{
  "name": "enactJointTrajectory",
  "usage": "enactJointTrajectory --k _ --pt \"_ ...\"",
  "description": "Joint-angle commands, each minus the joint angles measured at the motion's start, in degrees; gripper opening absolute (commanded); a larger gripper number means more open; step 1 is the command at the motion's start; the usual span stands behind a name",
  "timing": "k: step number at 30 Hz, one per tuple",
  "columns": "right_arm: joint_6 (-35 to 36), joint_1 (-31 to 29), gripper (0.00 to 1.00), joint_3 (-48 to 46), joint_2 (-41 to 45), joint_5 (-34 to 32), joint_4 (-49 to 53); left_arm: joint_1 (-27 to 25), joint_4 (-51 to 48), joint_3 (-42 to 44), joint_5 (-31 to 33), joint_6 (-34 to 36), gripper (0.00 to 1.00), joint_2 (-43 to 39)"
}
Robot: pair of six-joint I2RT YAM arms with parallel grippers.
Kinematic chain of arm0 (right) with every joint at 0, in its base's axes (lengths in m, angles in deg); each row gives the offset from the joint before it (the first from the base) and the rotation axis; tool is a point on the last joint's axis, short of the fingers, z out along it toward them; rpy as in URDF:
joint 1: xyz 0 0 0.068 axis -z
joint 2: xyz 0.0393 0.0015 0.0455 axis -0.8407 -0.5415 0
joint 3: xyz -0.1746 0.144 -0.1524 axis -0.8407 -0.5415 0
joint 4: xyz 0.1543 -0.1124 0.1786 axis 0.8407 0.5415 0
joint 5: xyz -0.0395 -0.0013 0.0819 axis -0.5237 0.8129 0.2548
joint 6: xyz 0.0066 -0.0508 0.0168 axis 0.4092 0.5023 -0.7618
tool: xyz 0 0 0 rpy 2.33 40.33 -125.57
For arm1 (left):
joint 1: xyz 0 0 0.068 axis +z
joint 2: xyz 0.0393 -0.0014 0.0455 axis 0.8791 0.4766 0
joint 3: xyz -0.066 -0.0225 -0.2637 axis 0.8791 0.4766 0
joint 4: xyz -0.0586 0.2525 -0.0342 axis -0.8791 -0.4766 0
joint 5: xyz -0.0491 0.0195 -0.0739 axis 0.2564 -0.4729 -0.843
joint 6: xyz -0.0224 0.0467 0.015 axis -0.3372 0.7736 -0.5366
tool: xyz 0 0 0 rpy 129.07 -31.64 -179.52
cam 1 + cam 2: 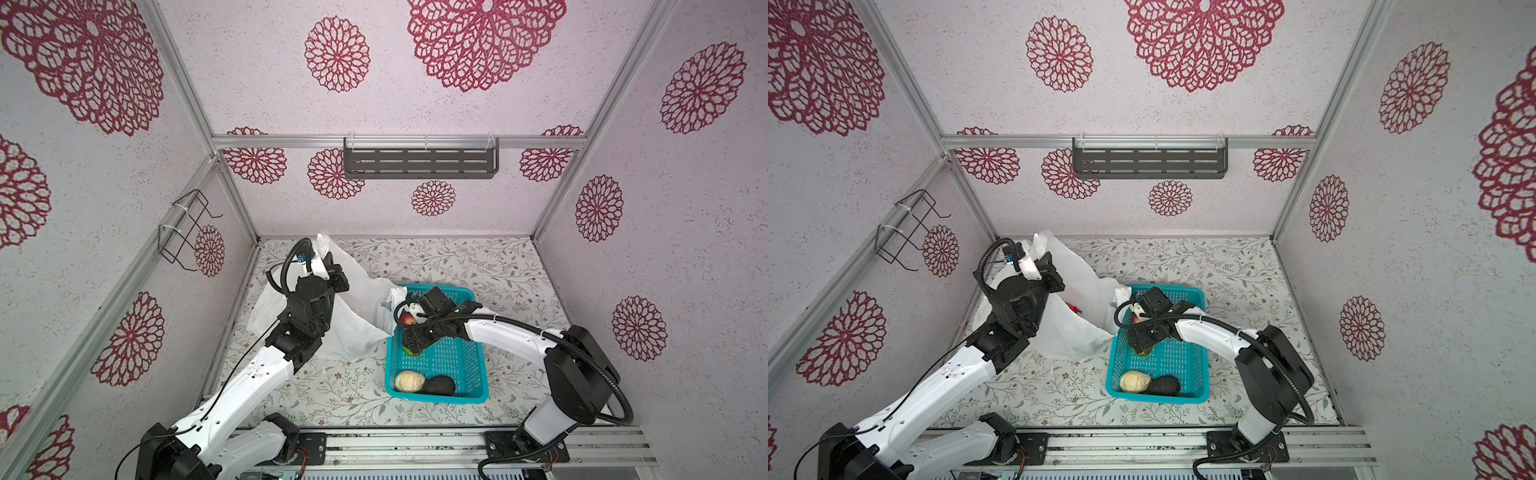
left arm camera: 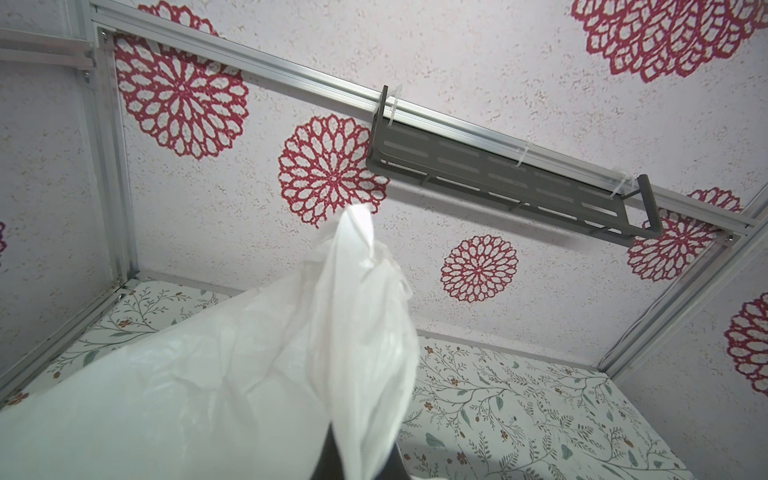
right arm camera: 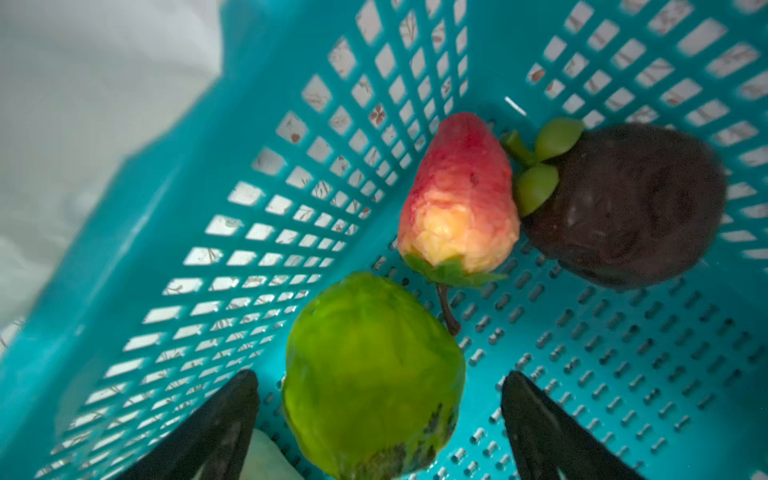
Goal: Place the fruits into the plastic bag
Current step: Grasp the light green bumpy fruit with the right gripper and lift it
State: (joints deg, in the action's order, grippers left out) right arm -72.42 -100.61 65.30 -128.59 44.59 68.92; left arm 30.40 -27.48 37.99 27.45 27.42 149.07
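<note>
**Your right gripper (image 3: 380,376) is wide open over the green fruit (image 3: 365,332)**

Your right gripper is down inside the blue basket (image 3: 166,208). Its two black fingers (image 3: 232,415) stand far apart, one on each side of the green fruit. You can see a little gap on both sides, so it holds nothing. Just past the green fruit lies a small red fruit (image 3: 457,195) with a yellow patch. Right beside that sits a dark round fruit (image 3: 623,208) with green leaves. In both top views, a cream-yellow lump (image 1: 409,381) and a dark avocado (image 1: 438,386) lie touching each other at the near end of the basket.

Your left gripper (image 1: 320,257) is pinched tight on the top of the plastic bag (image 1: 357,328) and holds it up. The bag is white and crinkly. It hangs down from the gripper, and its lower part rests on the table (image 1: 498,270), right next to the basket on the left side. Its open side faces the basket. In a top view, a bit of red (image 1: 1074,309) shows inside the bag, too small for you to tell what it is
</note>
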Motion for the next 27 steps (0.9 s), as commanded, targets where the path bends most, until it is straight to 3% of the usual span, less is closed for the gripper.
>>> enactJointTrajectory --k 1,10,13,16,19,27 --pt "2.15 -0.20 0.91 2.05 -0.77 1.92 2.61 -0.33 -0.53 -0.73 0.67 0.85 0.00 -1.32" --pt "2.91 -0.55 0.81 2.51 -3.51 1.44 2.66 -0.33 -0.48 -1.69 0.15 1.99 0.00 -0.55" --pt "2.91 -0.55 0.71 2.43 -3.42 1.35 2.33 -0.33 -0.48 -1.78 0.20 2.32 0.00 -0.52" --pt "2.31 -0.32 0.55 2.16 -2.50 0.15 1.90 -0.37 -0.56 -1.70 0.18 2.36 0.00 -0.51" --pt "0.15 0.31 0.48 2.31 -0.90 -3.52 2.37 -0.38 -0.50 -1.43 0.19 2.13 0.00 -0.52" --pt "-2.20 2.70 0.45 8.98 7.91 -18.68 7.69 -0.39 -0.26 -0.39 -0.20 1.20 0.00 -0.83"
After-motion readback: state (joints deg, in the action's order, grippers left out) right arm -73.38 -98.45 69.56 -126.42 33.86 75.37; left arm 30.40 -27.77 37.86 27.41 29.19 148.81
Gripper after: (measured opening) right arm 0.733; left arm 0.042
